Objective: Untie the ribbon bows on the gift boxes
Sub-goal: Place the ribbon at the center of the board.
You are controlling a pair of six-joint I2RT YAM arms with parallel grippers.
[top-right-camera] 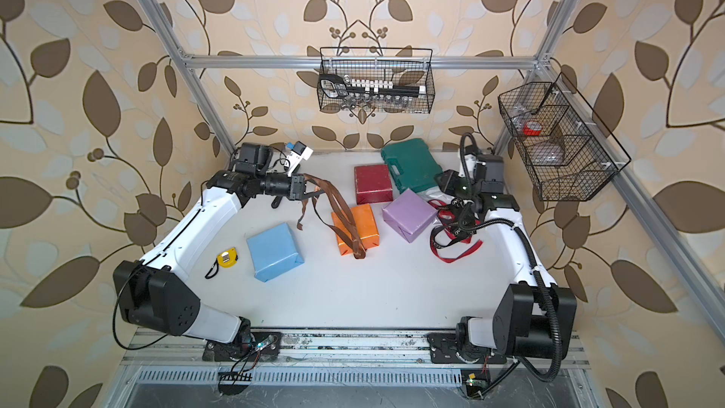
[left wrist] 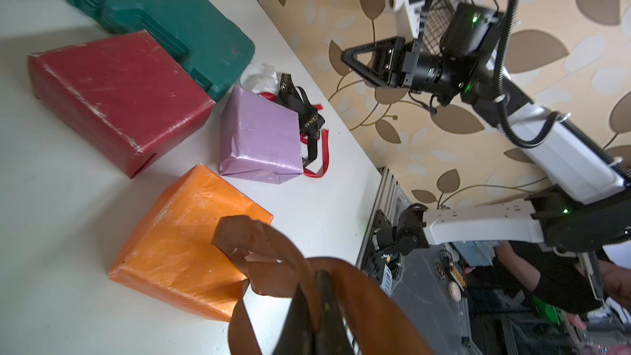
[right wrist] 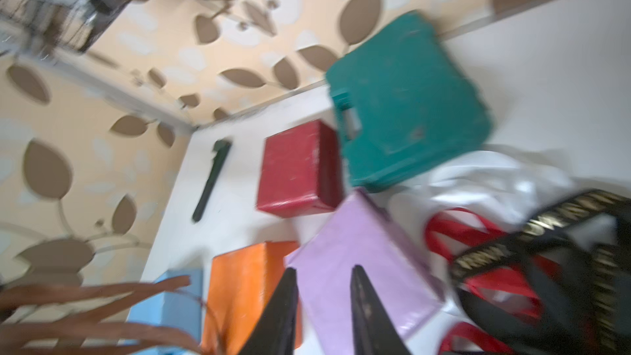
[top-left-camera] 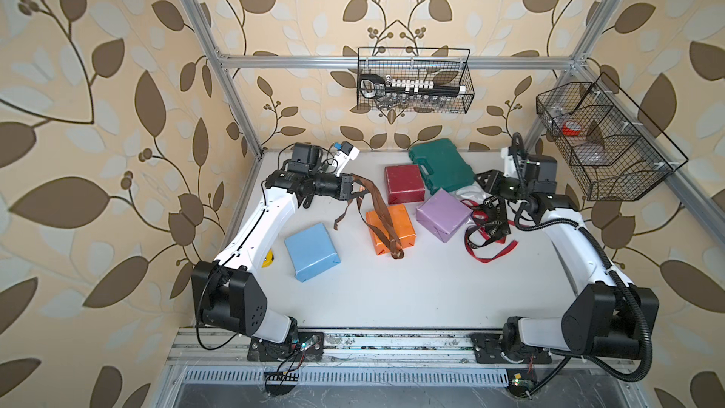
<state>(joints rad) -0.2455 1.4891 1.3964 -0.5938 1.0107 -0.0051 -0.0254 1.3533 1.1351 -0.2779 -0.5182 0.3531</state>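
A robot lab's test booth, not a home: leaf-patterned wallpaper point(top-left-camera: 98, 111) covers the walls behind a bare aluminium frame point(top-left-camera: 392, 60) around a white table point(top-left-camera: 392, 300). The left arm point(top-left-camera: 259, 225) and right arm point(top-left-camera: 580, 253) are bolted to a metal rail point(top-left-camera: 392, 341) at its near edge. Wire baskets point(top-left-camera: 414, 80) hang on the far and right sides, and the left wrist view shows a cluttered workbench point(left wrist: 420, 288) beyond

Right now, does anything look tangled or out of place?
Yes. The brown ribbon, pinched in the left tool, hangs free in front of the orange box. Black, red and white ribbons lie in a tangled heap beside the lilac box.
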